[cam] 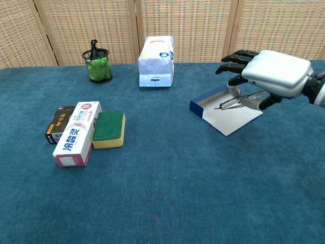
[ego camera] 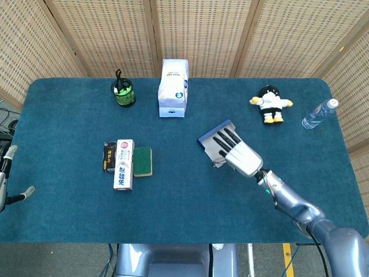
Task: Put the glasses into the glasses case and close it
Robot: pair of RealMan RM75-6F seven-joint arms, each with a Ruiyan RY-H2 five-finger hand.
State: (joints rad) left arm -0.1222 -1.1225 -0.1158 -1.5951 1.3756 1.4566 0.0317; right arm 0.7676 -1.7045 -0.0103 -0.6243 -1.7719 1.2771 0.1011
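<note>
The open glasses case point(cam: 223, 114) is a flat blue box with a pale grey lining, lying right of the table's middle; in the head view the case point(ego camera: 209, 139) is mostly covered by my right hand. My right hand point(cam: 269, 72) point(ego camera: 233, 151) hovers over the case and holds the thin-framed glasses point(cam: 238, 101) beneath its palm, lifted above the lining. Only a small part of my left hand point(ego camera: 7, 179) shows at the far left edge of the head view, its fingers reaching over the table's left edge, with nothing in it.
A white pouch point(ego camera: 173, 88) and a green mesh cup point(ego camera: 122, 92) stand at the back. A toothpaste box point(ego camera: 123, 164), a dark box point(ego camera: 108, 156) and a sponge point(ego camera: 142, 161) lie at the left. A plush toy point(ego camera: 269, 103) and a bottle point(ego camera: 319, 113) sit at the right.
</note>
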